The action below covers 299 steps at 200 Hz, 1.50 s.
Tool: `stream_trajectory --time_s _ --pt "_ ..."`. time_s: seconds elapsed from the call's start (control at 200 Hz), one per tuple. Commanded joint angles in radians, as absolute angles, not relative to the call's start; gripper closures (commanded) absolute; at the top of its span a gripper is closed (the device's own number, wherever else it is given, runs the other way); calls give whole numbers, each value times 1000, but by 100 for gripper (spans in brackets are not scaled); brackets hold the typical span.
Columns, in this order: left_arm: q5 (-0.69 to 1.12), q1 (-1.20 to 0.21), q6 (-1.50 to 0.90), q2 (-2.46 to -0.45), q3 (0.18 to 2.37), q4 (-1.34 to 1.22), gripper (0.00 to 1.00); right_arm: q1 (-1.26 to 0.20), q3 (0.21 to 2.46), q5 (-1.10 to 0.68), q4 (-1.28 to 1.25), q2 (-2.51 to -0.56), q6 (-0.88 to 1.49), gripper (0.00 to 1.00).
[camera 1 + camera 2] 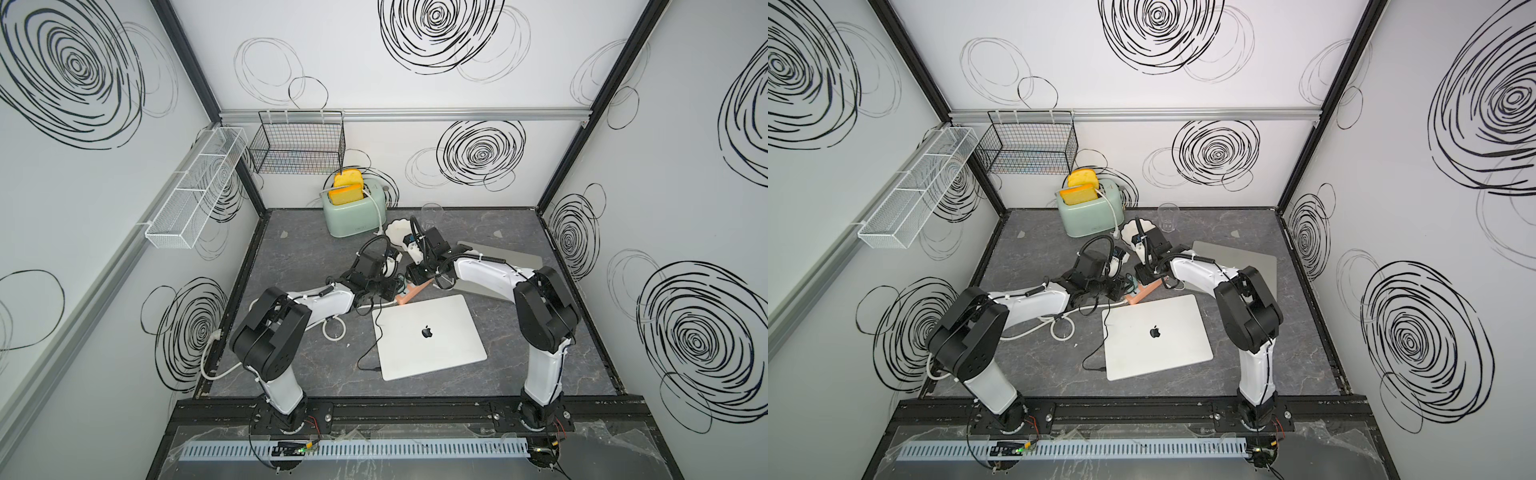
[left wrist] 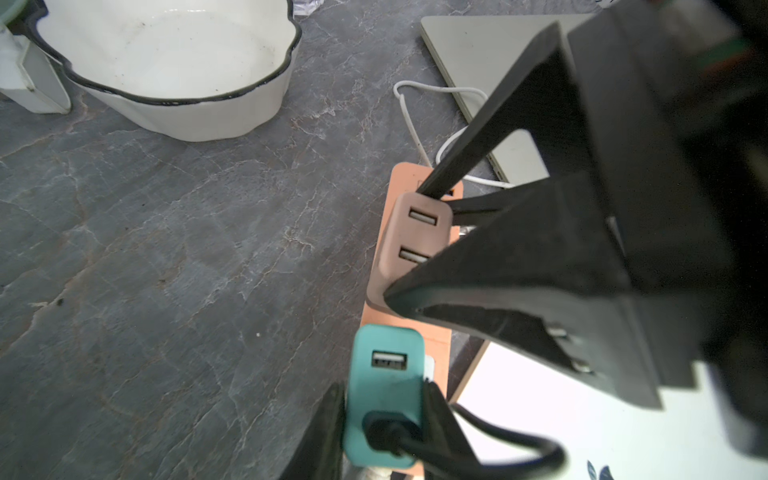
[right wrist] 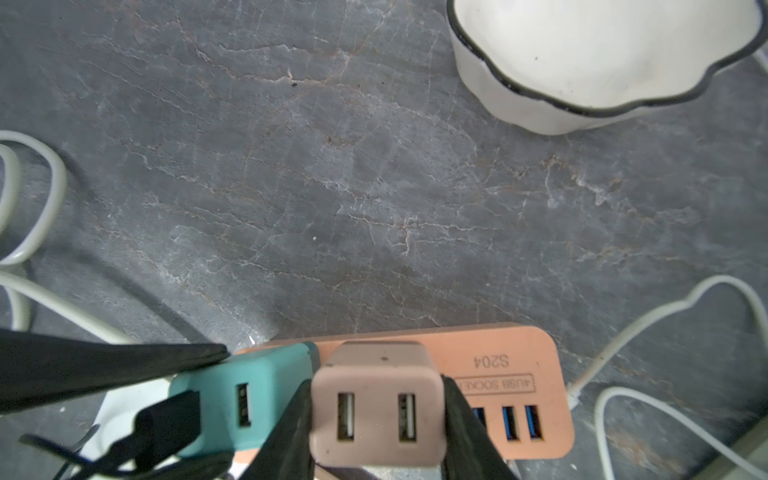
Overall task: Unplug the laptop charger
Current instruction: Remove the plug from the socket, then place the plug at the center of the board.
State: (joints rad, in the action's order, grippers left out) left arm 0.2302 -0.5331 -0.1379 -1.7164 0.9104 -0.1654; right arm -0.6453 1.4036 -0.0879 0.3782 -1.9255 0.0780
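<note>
The silver laptop (image 1: pixel 428 336) lies shut on the table, with a black cable (image 1: pixel 368 353) leaving its left edge. That cable ends in a teal laptop charger (image 2: pixel 386 386) standing on the orange power strip (image 2: pixel 434 338). My left gripper (image 2: pixel 384 401) is shut on the teal charger's sides. Beside it stands a pink two-port charger (image 3: pixel 374 415), and my right gripper (image 3: pixel 376 401) is shut on it. The teal charger (image 3: pixel 257 399) leans slightly; its prongs are hidden. In both top views the grippers (image 1: pixel 390 291) (image 1: pixel 419 276) meet over the strip (image 1: pixel 411 293).
A white bowl (image 1: pixel 399 232), a mint toaster (image 1: pixel 353 212) with bread and a clear glass (image 1: pixel 1169 218) stand behind the strip. A second grey laptop (image 1: pixel 511 266) lies under the right arm. White cables (image 1: pixel 332 328) loop by the left arm.
</note>
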Motion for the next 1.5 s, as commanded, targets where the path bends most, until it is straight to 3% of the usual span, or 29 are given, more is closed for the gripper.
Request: stream_trajectory --time_s 0.0,0.245,0.46,0.755,1.086,1.256,1.491 --pt "220 -546 -160 -1776 884 -17 95 -705 1488 -82 360 -1883 66 100" --pt "221 -545 -159 -1779 885 -17 95 -631 1497 -231 328 -1885 176 100" --pt "225 -543 -159 -1778 885 -16 95 -598 1520 -195 387 -1897 172 100" --pt "233 -537 -152 -1738 902 10 95 -426 1441 -197 444 -1906 195 100" --pt "145 -534 -91 -1750 994 86 95 -398 1329 -232 448 -1905 189 100" --pt "110 -542 -92 -1744 1021 97 91 -385 1327 -238 449 -1906 196 88" --pt "137 -549 -120 -1735 1035 98 75 -380 1328 -233 451 -1902 199 73"
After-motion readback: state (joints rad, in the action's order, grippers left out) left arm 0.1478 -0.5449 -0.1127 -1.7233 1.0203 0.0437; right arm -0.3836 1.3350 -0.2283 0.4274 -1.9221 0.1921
